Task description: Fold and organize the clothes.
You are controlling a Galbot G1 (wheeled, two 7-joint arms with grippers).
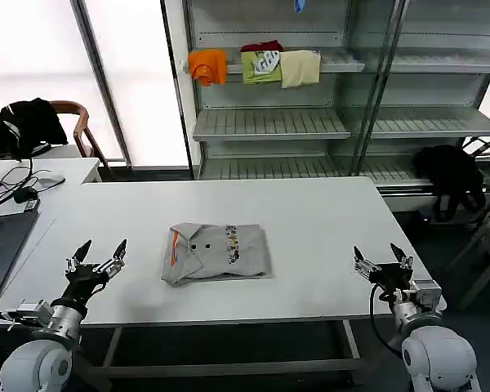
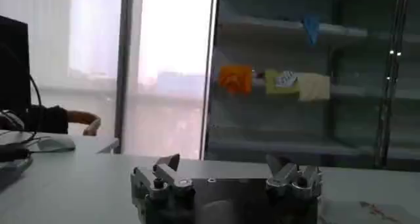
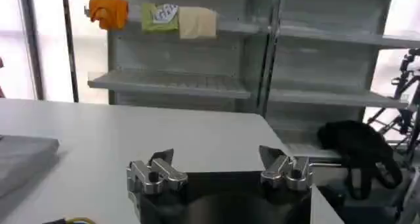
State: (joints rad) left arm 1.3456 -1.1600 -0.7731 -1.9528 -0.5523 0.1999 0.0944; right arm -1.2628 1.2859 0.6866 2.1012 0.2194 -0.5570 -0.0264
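Folded grey shirt (image 1: 217, 252) lies flat at centre of white bench (image 1: 310, 212), orange trim and dark buttons showing. Left tool (image 1: 98, 255) hovers wide apart near bench's left front edge; right tool (image 1: 380, 257) likewise wide, near right front edge, both well clear of shirt.

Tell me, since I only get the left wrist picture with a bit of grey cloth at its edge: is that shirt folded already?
Observer: Yes. In the head view the grey shirt lies folded at the table's middle.
Operator: Is anything holding it?
Observer: No. The left gripper is open, apart from it.
Operator: And the other one?
Observer: The right gripper is open near the table's right edge.
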